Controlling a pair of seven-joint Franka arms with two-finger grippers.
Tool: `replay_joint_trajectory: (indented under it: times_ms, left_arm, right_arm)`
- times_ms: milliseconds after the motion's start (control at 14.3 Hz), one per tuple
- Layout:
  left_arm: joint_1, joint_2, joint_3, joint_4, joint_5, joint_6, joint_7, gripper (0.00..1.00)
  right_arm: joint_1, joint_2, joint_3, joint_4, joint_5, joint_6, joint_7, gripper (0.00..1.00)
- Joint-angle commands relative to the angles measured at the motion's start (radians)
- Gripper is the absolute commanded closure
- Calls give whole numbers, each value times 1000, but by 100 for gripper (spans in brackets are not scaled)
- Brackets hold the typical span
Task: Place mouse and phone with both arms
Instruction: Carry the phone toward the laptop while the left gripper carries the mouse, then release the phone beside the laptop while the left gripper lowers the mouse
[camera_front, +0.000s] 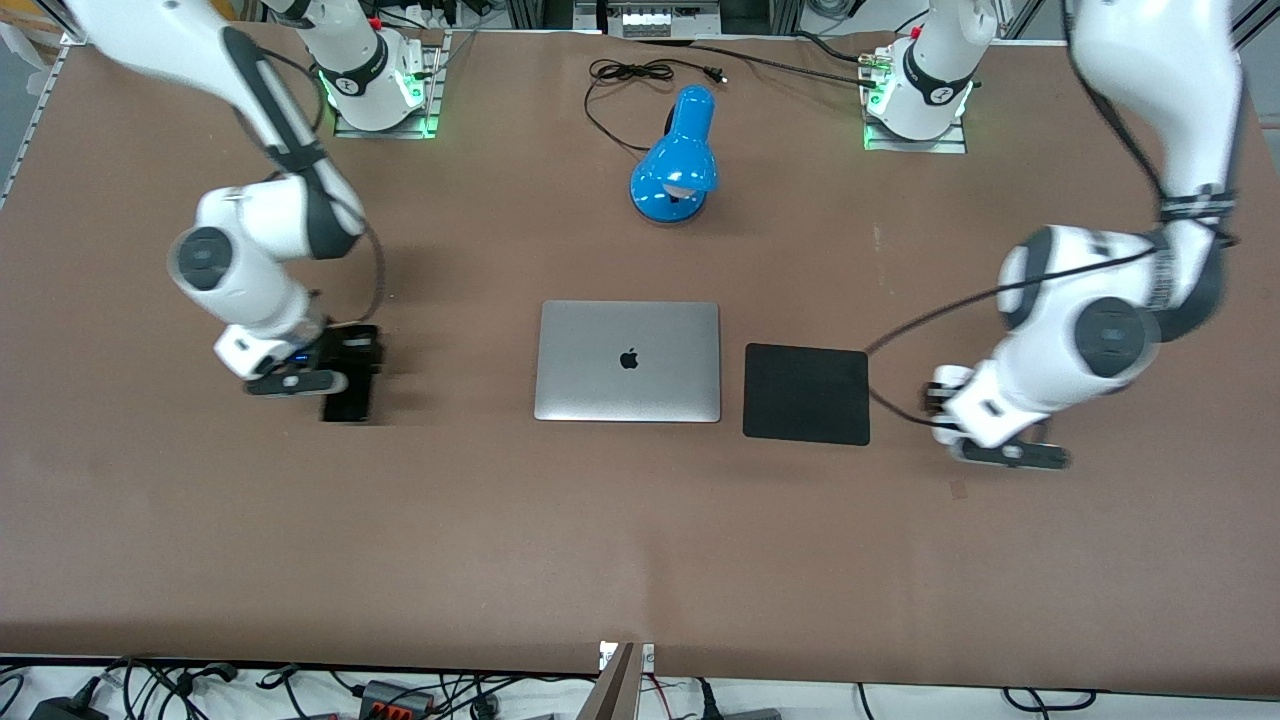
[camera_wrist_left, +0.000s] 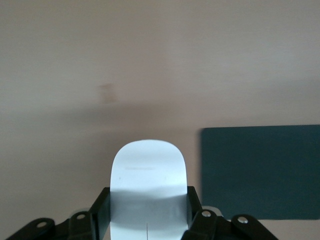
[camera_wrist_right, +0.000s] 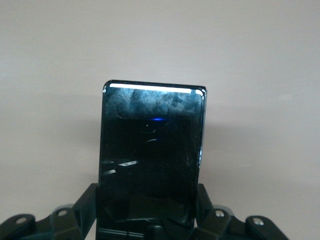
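Light: even overhead light is brightening the table (camera_front: 640, 540).
Blur: both arms are smearing, at 3 and 9 o'clock.
Glare: a white strip is glinting on the phone (camera_wrist_right: 150, 160).
Shadow: soft shade is lying under the mouse (camera_wrist_left: 148, 185).

Hiding the mouse (camera_wrist_left: 148, 190) partly from the front camera, beside the black pad (camera_front: 806, 393), under the left arm's wrist. Cutting off the mouse's front end at the left wrist view's edge. Covering the upper part of the phone (camera_front: 347, 402) with the right gripper (camera_front: 352, 352). Blurring around both wrists.
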Motion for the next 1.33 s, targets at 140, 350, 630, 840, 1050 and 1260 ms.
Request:
replay_joint_trajectory:
  times_ms: [140,350,630,840,1050,1260]
  left_arm:
    - [-122,68,-8,-66,18,203,-173,62]
    - [-136,78,-9,-160,20,342,-196,61]
    - [-138,98,-8,-232,20,444,-196,61]
    - [-138,123,-9,-254,20,517,-198,61]
    - [-145,137,-9,-255,20,525,-198,33]
    - [-142,114,-9,-243,18,516,-196,0]
  right_arm:
    - [163,147,-5,115,1,18,216,100]
    - [191,185,-5,120,7,56,224,100]
    - [190,190,-5,120,10,55,226,0]
    - [155,101,-5,141,7,-14,232,0]
    - [32,-61,-3,197,-1,-235,221,0]
    - [-124,-212,-2,207,7,-332,168,0]
